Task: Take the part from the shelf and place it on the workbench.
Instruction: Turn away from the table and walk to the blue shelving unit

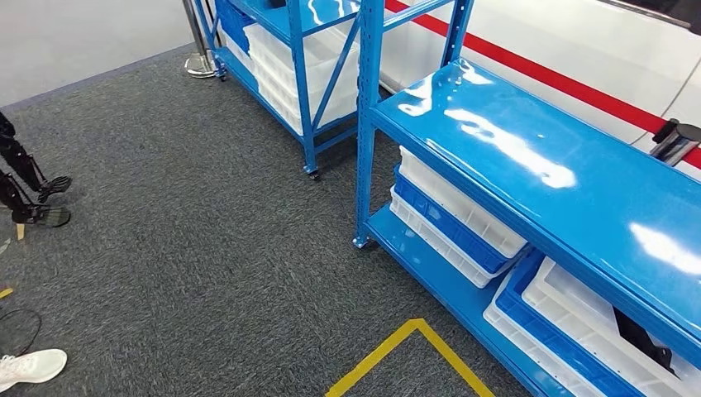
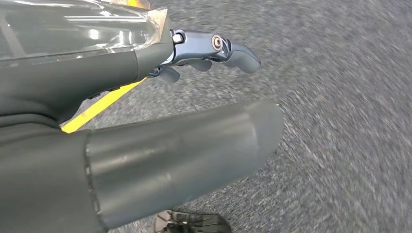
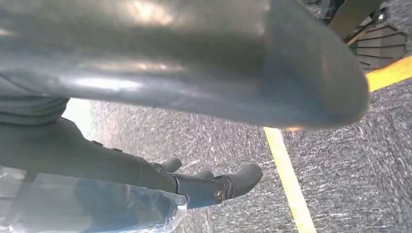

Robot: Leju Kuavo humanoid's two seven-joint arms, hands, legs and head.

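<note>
A blue shelf rack fills the right of the head view, its glossy top level bare. On its bottom level sit stacked white and blue bins. A dark object, possibly the part, lies in the white bin at the lower right, half hidden under the shelf edge. My left hand hangs over grey carpet with its fingers loosely spread and nothing in them. My right hand also hangs over the carpet, its fingers apart and holding nothing.
A second blue rack with white bins stands further back. Yellow floor tape forms a corner before the near rack. A person's white shoe and black stand feet are at the left. A stanchion base stands at the back.
</note>
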